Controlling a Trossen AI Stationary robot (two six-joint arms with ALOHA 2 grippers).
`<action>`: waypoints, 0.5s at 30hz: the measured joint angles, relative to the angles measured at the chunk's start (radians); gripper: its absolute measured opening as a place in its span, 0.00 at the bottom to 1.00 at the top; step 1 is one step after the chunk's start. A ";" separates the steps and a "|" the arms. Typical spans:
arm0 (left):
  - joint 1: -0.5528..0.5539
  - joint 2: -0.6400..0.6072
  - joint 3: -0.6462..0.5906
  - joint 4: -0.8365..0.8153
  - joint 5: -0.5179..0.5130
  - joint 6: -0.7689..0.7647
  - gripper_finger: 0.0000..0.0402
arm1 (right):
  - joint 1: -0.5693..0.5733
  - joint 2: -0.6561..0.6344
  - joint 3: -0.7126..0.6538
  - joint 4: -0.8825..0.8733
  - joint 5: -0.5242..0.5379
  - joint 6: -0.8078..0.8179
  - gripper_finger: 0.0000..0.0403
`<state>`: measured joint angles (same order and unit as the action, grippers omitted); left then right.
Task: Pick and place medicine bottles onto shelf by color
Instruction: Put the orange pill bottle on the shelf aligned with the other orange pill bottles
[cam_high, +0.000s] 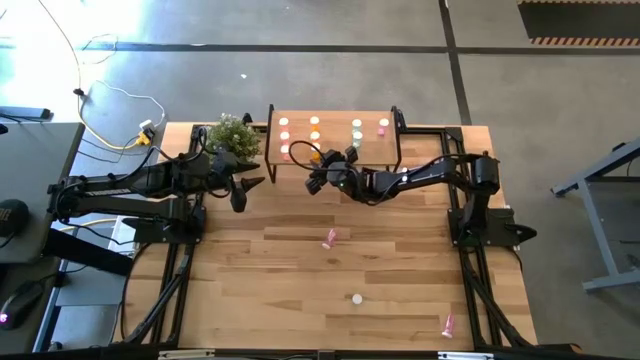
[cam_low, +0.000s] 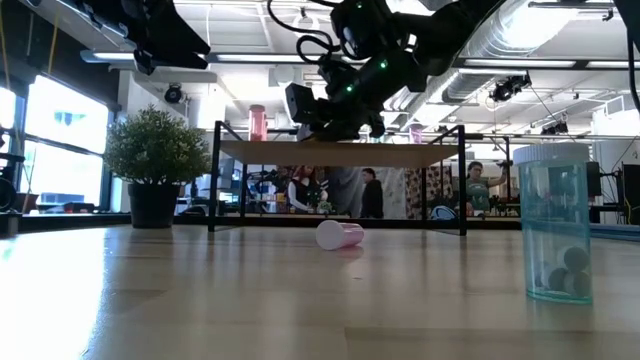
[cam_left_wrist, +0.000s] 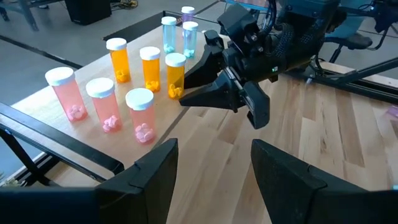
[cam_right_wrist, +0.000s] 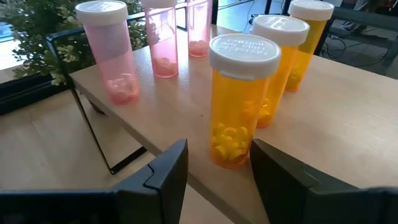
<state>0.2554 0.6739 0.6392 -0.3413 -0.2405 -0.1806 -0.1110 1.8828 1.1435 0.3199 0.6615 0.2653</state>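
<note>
High view: left gripper (cam_high: 243, 190) hangs over table (cam_high: 300, 290) just right of potted plant (cam_high: 233, 133), short of shelf's (cam_high: 335, 150) left end, fingers parted, nothing btwn them. To its right, shelf carries upright bottles in rows by colour: pink, orange, pale blue-green, then one or two at far right end. Right gripper (cam_high: 318, 180) sits at shelf's front edge, by orange row. Right wrist view: its fingers (cam_right_wrist: 163, 174) stand apart, empty; nearest orange bottle (cam_right_wrist: 239, 99) stands upright on shelf just ahead of gap, not touched; pink bottles (cam_right_wrist: 112, 50) further along the shelf beside it. On table nearer than right gripper: pink bottle (cam_high: 330, 237) lying down, pale upright bottle (cam_high: 357, 297) nearer the front than that, another pink one (cam_high: 448, 323) lying near the front right corner.
</note>
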 joint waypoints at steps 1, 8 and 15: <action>0.000 0.000 0.000 0.000 0.000 0.000 0.49 | 0.001 0.000 0.000 0.000 -0.001 0.000 0.42; 0.000 0.000 0.000 0.000 0.000 0.000 0.49 | 0.001 0.000 0.000 0.003 -0.037 0.000 0.42; 0.000 0.000 0.000 -0.001 0.000 0.000 0.49 | 0.001 0.000 0.000 0.000 -0.025 0.015 0.42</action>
<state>0.2557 0.6739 0.6392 -0.3420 -0.2409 -0.1806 -0.1101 1.8828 1.1435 0.3198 0.6362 0.2802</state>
